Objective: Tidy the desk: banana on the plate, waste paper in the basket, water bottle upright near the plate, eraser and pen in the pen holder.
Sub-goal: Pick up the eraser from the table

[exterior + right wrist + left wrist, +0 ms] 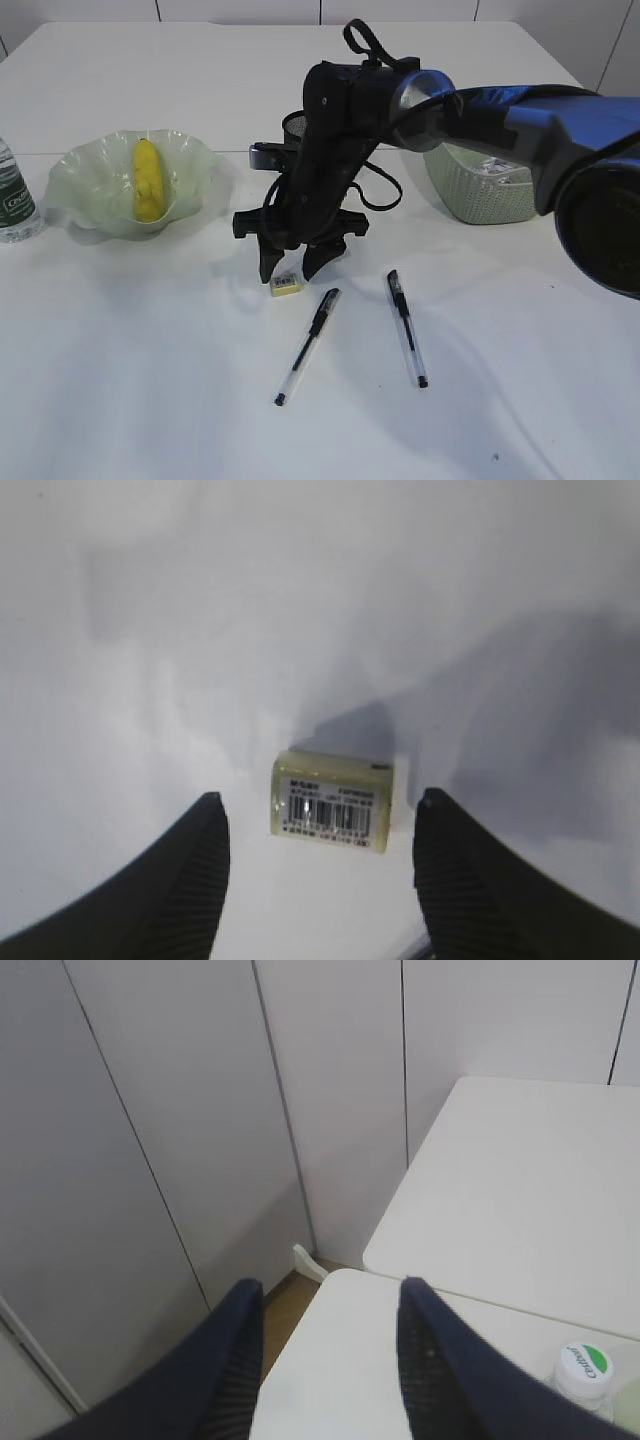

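The small pale yellow eraser (285,286) (332,805) lies barcode-up on the white desk (150,380). My right gripper (293,268) (321,798) hangs open just over it, one finger on each side, not touching. Two pens (308,345) (406,327) lie to the eraser's right. The banana (146,180) rests in the pale green plate (90,170). The water bottle (15,200) (585,1365) stands upright left of the plate. White waste paper (497,168) shows inside the green basket (480,195). My arm mostly hides the black pen holder (293,124). My left gripper (328,1286) is open and empty.
The left wrist view looks past the desk's corner (340,1290) to grey wall panels (150,1110) and a second white table (520,1190). My right arm (560,130) reaches in from the right, above the basket.
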